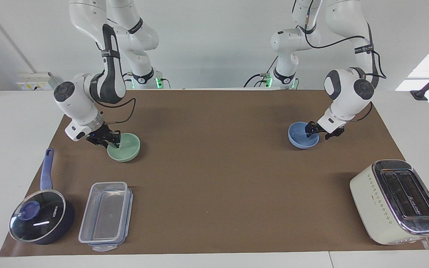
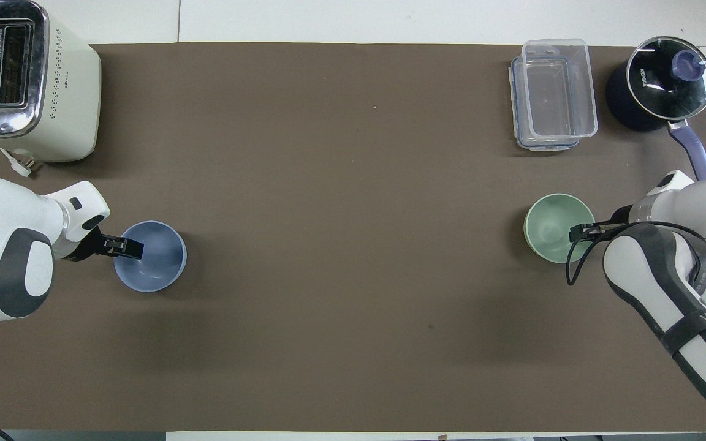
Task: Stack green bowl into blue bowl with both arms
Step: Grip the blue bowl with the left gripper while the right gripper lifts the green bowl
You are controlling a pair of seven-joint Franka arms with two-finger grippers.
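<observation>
Here: round matte green bowl (image 1: 124, 147) | right pincer (image 1: 114, 138) grip unclear | left pincer (image 1: 308, 130), blue bowl (image 1: 301, 138), unclear

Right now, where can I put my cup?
The middle of the mat is bare, between the green bowl and the blue bowl, and farther from the robots, between the clear box and the toaster. Crowded: the right arm's end, with pot, clear box and the right gripper at the green bowl's rim. The left gripper is at the blue bowl's rim.

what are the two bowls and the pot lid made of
Green bowl and blue bowl: probably plastic or matte ceramic; both are evenly coloured, the blue one with a small shine inside. Pot lid: looks like clear glass, glossy, with a bright reflection and the dark pot visible through it.
</observation>
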